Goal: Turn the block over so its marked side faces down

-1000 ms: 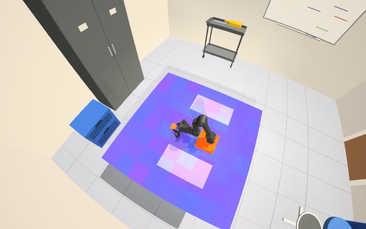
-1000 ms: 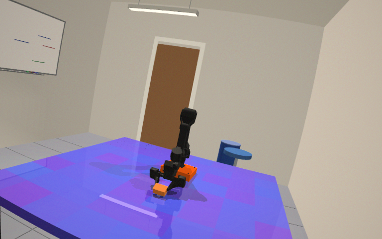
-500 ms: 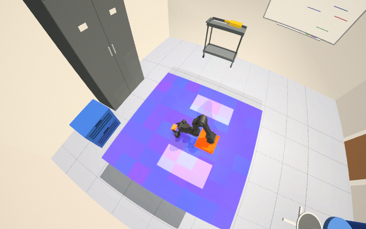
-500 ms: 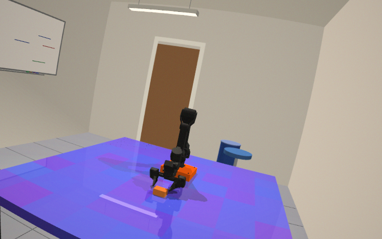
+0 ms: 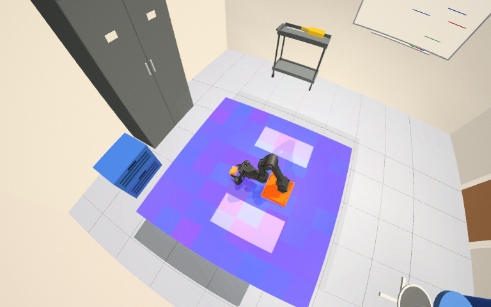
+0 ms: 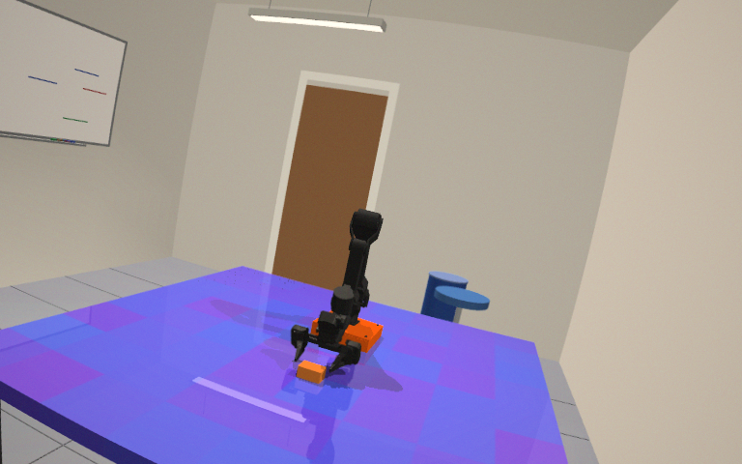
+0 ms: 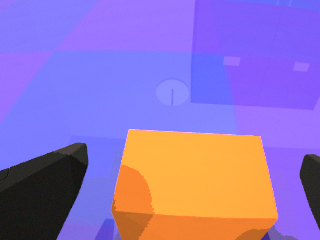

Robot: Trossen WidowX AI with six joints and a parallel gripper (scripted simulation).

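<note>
An orange block point(image 5: 233, 169) point(image 6: 310, 371) point(image 7: 196, 183) lies flat on the purple and blue table point(image 5: 289, 249) point(image 6: 136, 350). No mark shows on its visible faces. My gripper point(image 5: 236, 174) point(image 6: 323, 351) point(image 7: 196, 160) is open, low over the table. Its two black fingers stand on either side of the block with a gap to each side in the wrist view. The arm rises from an orange base plate point(image 5: 275, 193) point(image 6: 366, 333) behind the block.
A grey cabinet point(image 5: 119, 64) and a blue box point(image 5: 126, 170) stand off the table's left side. A cart point(image 5: 300, 54) stands at the far wall. A blue stool point(image 6: 454, 298) and a door point(image 6: 328, 180) lie beyond the table.
</note>
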